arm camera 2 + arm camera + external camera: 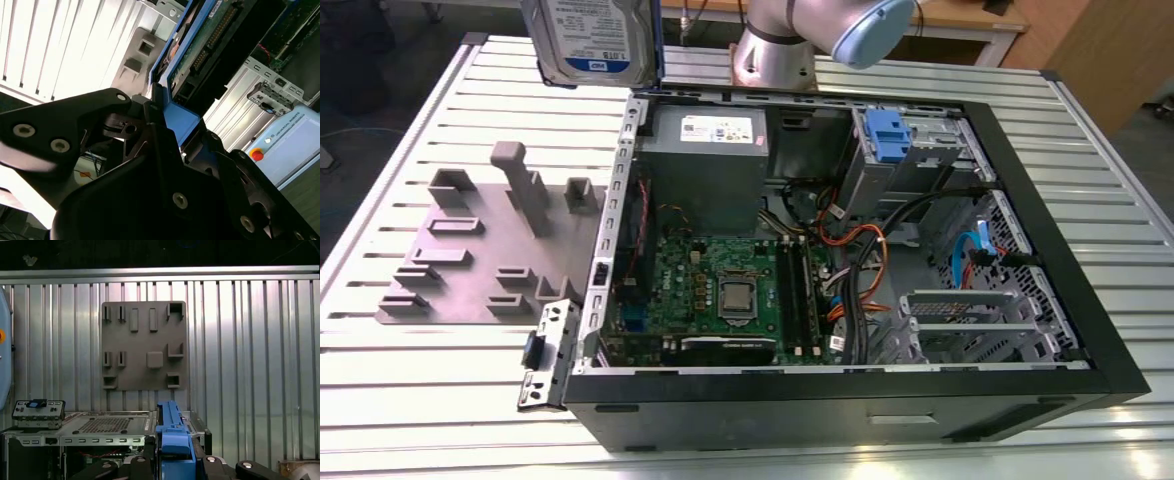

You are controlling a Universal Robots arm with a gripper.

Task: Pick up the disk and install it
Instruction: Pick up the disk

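Blue plastic frames the flat silver disk (594, 38), pinched by the black end effector (177, 122) above the ribbed metal table (400, 120).

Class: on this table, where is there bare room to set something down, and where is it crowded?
Bare: the slatted metal table between the grey pegged fixture plate and its near edge, and the strip past the open black computer case at the exterior view's right. Crowded: the case's cable-filled inside.
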